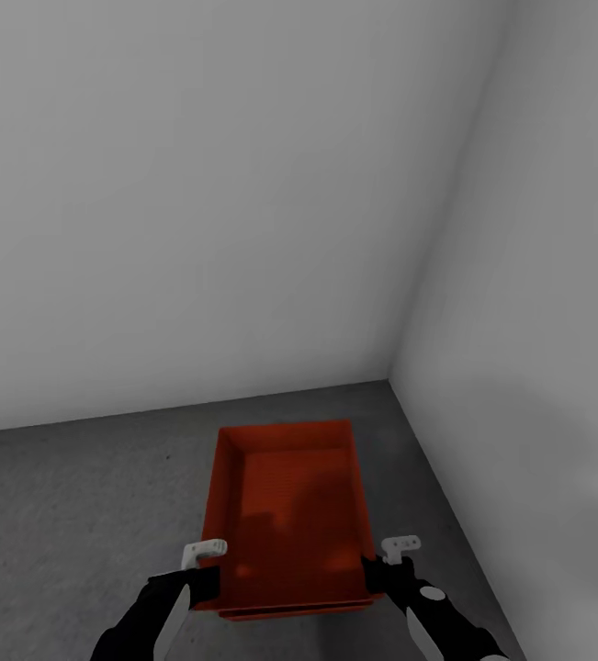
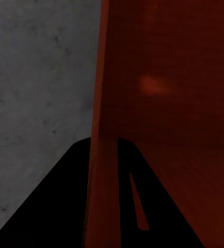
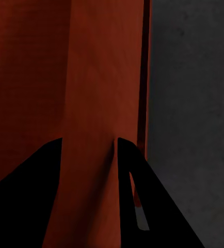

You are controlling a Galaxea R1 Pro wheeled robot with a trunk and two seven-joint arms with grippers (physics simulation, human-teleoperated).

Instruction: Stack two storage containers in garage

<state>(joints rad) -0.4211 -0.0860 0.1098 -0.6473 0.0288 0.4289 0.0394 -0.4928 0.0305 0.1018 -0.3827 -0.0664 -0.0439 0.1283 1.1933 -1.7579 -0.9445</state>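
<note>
Gripping the left wall of an orange-red storage container [image 1: 291,514], the left gripper [image 1: 208,576] has its fingers [image 2: 65,206] clamped either side of that wall. Container: lidless, empty, close to the corner of two white walls [image 1: 197,202], above the dark grey speckled floor [image 1: 69,496]. Whether it touches the floor cannot be told. Right gripper [image 1: 383,571]: fingers [image 3: 148,206] apart at the right wall.
</note>
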